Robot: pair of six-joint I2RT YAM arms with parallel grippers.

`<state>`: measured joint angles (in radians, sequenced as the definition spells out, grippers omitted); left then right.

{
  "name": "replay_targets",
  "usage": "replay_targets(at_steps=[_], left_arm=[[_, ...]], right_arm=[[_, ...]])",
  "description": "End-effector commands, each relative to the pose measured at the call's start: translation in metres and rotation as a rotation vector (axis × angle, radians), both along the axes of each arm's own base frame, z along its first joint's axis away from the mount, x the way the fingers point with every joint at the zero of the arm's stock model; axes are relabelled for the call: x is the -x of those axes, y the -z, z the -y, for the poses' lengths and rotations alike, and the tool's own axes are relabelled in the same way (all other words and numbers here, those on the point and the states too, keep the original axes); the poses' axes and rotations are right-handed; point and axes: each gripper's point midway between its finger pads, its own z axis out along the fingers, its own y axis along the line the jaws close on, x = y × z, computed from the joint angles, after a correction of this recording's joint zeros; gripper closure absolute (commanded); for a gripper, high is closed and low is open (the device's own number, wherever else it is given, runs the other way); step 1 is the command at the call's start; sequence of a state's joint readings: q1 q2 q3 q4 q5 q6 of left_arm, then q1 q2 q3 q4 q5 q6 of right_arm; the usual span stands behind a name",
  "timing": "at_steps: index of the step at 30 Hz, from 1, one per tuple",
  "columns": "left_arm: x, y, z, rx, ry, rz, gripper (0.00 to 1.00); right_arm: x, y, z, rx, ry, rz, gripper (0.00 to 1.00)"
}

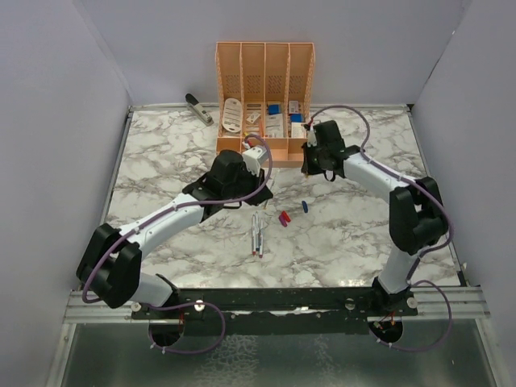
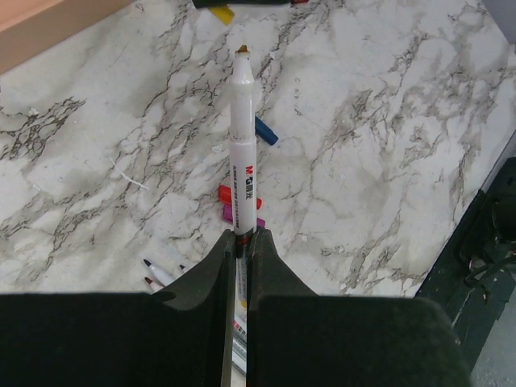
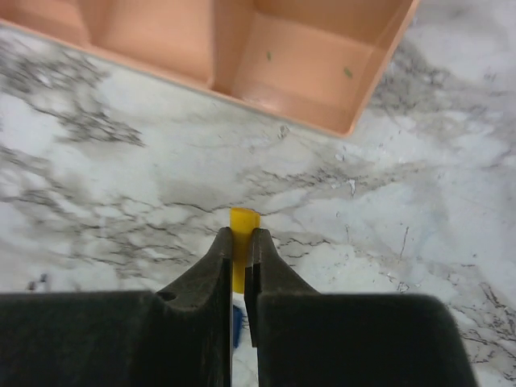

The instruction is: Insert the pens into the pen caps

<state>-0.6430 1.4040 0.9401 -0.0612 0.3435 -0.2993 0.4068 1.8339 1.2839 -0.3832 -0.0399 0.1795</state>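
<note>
**Pen and yellow cap both gripped, not yet mated**

My left gripper (image 2: 242, 238) was clamped on a pen (image 2: 243, 145), with the barrel sticking out ahead and the tip bare. My right gripper (image 3: 239, 234) was pinched tight on the yellow cap (image 3: 244, 219). Both things were held up over the far middle of the tabletop (image 1: 161, 153), just in front of the organiser (image 1: 264, 60).

In the left wrist view the pen tip pointed toward the cap. It was near but not touching, and the cap sat a little left of the pen's line. I couldn't tell which way the cap's mouth faced.

The other pens (image 1: 256, 234) lay loose mid-tabletop. The red cap (image 2: 226, 193) and purple cap (image 2: 228, 213) lay side by side near them, with the blue cap (image 2: 266, 131) a bit further off.

I judged this to be the align-and-insert step for this pair. The next move called for putting the tip and the cap mouth on one axis, closing the gap, then pushing straight in with both grips firm. An off-axis push would likely twist the small cap in the pads.
</note>
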Motion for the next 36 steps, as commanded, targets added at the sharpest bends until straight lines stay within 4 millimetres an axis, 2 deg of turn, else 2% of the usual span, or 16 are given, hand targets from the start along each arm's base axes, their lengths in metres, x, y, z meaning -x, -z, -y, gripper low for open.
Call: replay_targets(at_steps=[1,4,8,11,20,30,36], left_arm=[[0.007,-0.028,0.011,0.136,0.051,0.069,1.0],[0.012,-0.032,0.017,0.2,0.079,0.078,1.0],[0.017,-0.047,0.025,0.306,0.102,0.094,1.0],[0.016,-0.054,0.029,0.344,0.099,0.087,1.0],[0.017,-0.083,0.04,0.414,0.142,0.09,1.0],[0.013,-0.088,0.044,0.436,0.129,0.059,1.0],[0.012,-0.096,0.047,0.45,0.138,0.063,1.0]], right_arm=[[-0.021,-0.114,-0.032,-0.239,-0.041,0.294,0.99],[-0.013,-0.153,-0.04,-0.358,-0.063,0.41,0.99],[0.015,-0.205,-0.049,-0.553,-0.138,0.576,0.99],[0.035,-0.227,-0.05,-0.667,-0.155,0.643,0.99],[0.065,-0.247,-0.056,-0.815,-0.224,0.66,0.99],[0.08,-0.276,-0.05,-0.942,-0.229,0.78,0.99],[0.084,-0.282,-0.047,-0.991,-0.22,0.822,0.99]])
